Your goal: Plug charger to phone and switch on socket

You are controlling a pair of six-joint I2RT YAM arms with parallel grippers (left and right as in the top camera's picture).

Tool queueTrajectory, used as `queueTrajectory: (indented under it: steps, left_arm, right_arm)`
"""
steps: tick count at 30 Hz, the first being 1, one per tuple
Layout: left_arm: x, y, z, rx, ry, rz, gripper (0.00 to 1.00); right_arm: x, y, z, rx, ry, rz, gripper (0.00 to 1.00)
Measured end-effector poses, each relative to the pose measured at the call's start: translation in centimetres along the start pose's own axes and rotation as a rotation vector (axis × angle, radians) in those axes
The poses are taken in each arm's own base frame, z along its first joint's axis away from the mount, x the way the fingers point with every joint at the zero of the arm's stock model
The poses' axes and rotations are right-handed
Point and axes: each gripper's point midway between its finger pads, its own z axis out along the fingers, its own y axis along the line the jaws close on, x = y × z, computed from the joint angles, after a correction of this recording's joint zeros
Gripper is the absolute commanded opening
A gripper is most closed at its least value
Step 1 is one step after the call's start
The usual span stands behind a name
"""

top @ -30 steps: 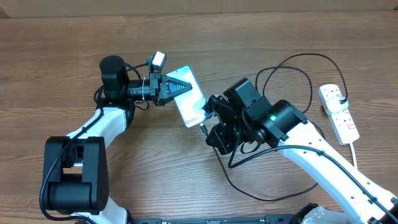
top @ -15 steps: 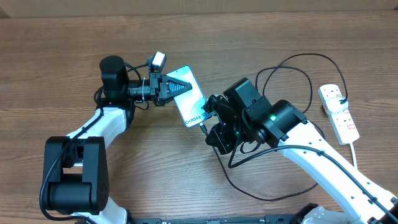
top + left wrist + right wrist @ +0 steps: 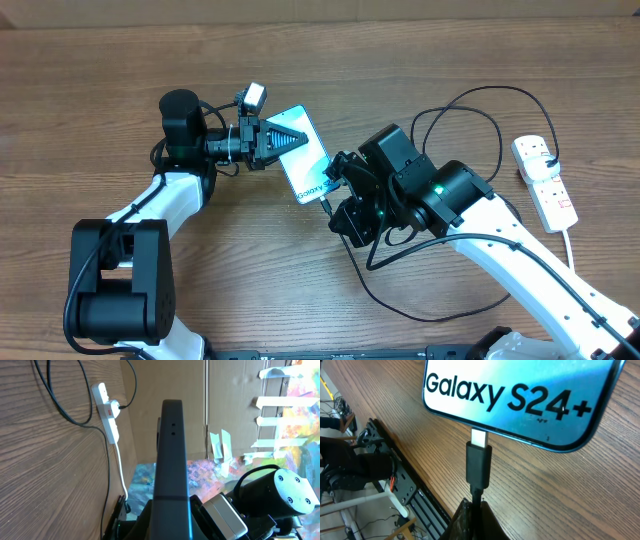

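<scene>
Holding almost as before — left gripper [image 3: 297,139] clamping phone [image 3: 315,165], right gripper [image 3: 474,512] clamping charger [image 3: 479,462], tip touching phone.

Open table [image 3: 90,60] far side, charger [image 3: 505,88] loops lying beside socket [image 3: 543,180]

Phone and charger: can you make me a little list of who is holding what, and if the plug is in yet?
phone: screen up, reads Galaxy S24+
left gripper: shut on the phone, at the end away from the writing
right gripper: shut on the charger, just behind its plug
plug: lined up at the phone's port, silver tip showing, so not fully in
socket: away from both grippers, not touched
switch: too small to tell if on
</scene>
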Motion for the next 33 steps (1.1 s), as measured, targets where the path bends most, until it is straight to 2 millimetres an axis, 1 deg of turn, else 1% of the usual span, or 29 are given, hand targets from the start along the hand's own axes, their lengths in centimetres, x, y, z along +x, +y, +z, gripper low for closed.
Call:
queueTrajectory:
  steps: [10,22,29,33]
  left_arm:
    - [0.01,0.0,0.0,0.0,0.0,0.0,0.04]
    - [0.01,0.0,0.0,0.0,0.0,0.0,0.04]
    - [0.01,0.0,0.0,0.0,0.001,0.0,0.04]
    - [0.01,0.0,0.0,0.0,0.001,0.001,0.04]
  right_arm:
    - [0.43,-0.03,0.0,0.002,0.017,0.01,0.04]
    - [0.45,-0.05,0.02,0.002,0.018,0.011,0.04]
    - [0.53,-0.47,0.81,0.004,0.041,0.023,0.04]
    - [0.48,-0.49,0.87,0.004,0.04,0.023,0.04]
